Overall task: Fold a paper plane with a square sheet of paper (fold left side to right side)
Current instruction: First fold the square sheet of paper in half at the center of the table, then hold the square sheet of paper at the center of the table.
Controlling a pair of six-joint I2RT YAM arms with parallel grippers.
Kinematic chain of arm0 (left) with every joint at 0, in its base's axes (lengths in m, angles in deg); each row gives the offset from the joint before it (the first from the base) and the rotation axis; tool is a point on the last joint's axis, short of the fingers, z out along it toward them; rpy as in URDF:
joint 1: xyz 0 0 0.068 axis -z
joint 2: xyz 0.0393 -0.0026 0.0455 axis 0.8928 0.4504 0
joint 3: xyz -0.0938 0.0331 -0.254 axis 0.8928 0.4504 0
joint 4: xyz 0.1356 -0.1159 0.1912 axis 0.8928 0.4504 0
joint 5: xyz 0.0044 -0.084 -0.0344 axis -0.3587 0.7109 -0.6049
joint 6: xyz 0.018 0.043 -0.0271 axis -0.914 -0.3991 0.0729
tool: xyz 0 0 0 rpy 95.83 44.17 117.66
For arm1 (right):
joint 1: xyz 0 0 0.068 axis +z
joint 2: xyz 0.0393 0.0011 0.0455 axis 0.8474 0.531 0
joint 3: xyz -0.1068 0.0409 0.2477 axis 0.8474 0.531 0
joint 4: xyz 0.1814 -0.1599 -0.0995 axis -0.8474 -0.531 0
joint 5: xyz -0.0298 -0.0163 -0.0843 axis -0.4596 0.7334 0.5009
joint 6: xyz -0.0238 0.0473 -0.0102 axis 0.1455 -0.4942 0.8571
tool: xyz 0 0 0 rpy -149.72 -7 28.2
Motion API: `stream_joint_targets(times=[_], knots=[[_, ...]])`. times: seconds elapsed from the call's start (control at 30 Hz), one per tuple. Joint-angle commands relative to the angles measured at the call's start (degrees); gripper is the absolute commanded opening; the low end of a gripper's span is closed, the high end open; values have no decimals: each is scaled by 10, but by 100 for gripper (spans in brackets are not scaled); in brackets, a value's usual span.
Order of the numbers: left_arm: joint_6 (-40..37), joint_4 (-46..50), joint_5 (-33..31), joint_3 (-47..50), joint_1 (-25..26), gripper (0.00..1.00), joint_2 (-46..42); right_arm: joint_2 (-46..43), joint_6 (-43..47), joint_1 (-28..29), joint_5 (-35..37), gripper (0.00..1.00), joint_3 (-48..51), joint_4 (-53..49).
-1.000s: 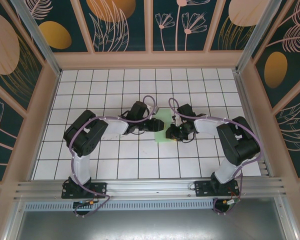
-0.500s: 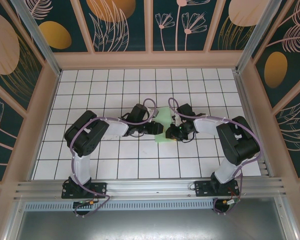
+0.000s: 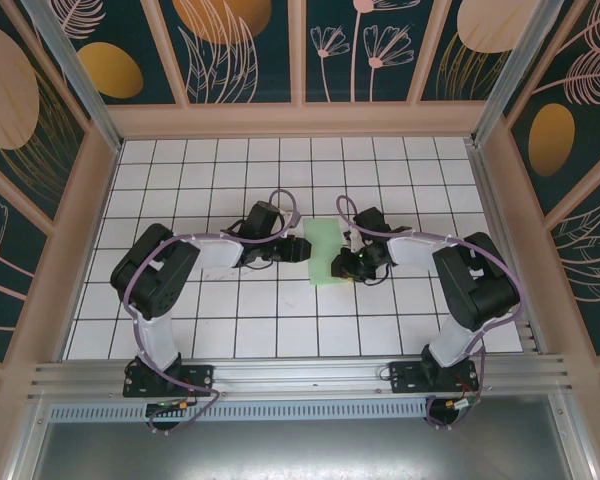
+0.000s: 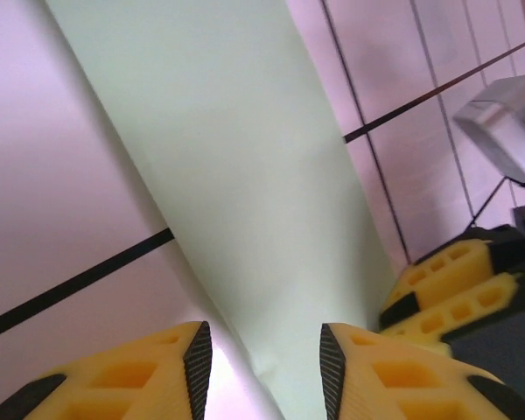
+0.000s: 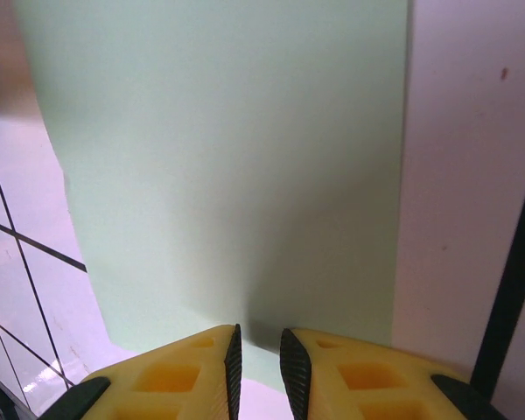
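Just plain pale-green paper sheet [image 3: 323, 240]

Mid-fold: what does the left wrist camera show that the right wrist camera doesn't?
Left wrist: the left gripper, fingers well apart at the near end of the square sheet of paper, which runs as a narrow slanted band, with the right gripper at its other side. Right wrist: the sheet's broad face and straight right edge, the right gripper's fingers a narrow gap apart. Both: the green sheet on the white grid table.

One square sheet of paper [image 3: 325, 240]. Two arms: left arm [image 3: 155, 275], right arm [image 3: 475, 285]. Two claws: left claw [image 4: 265, 350], right claw [image 5: 257, 350].
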Motion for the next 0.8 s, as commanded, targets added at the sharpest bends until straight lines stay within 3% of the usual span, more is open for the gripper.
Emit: stream_joint_targets(times=[0.0,0.2,0.43,0.77], knots=[[-19,8,7,10,6,41,-47,54,8,9,97,27,34,-51],[-3,-12,58,9,42,39,-24,55,9,9,97,27,34,-52],[32,-57,60,10,58,39,19,55,8,10,95,27,34,-51],[15,-27,53,25,62,39,46,54,8,11,96,27,33,-51]])
